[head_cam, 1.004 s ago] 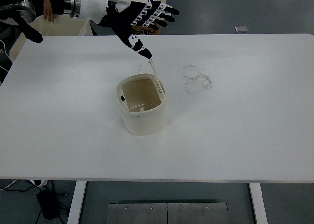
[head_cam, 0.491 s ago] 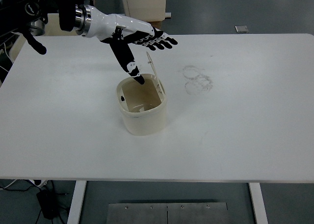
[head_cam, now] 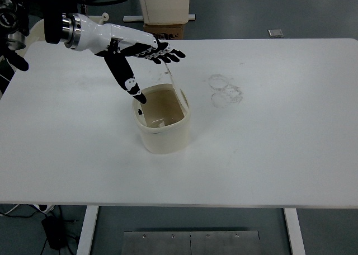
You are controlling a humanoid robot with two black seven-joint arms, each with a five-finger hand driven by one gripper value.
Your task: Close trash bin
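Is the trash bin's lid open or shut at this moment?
Open: the clear lid stands up from the trash bin's right rim, and the interior shows.

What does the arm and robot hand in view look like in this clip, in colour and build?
The left arm has a glossy white shell over the forearm, joined by a silver metal ring to a black section behind it. Its robot hand is black with five slim, jointed fingers carrying small white patches at the joints. A loop of black cable shows. The right arm is out of view.

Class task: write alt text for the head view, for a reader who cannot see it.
A robot's left hand, fingers spread, reaches over an open cream trash bin on a white table, its thumb pointing down at the bin's rim. The bin's clear lid stands up at the right edge, under the fingers.
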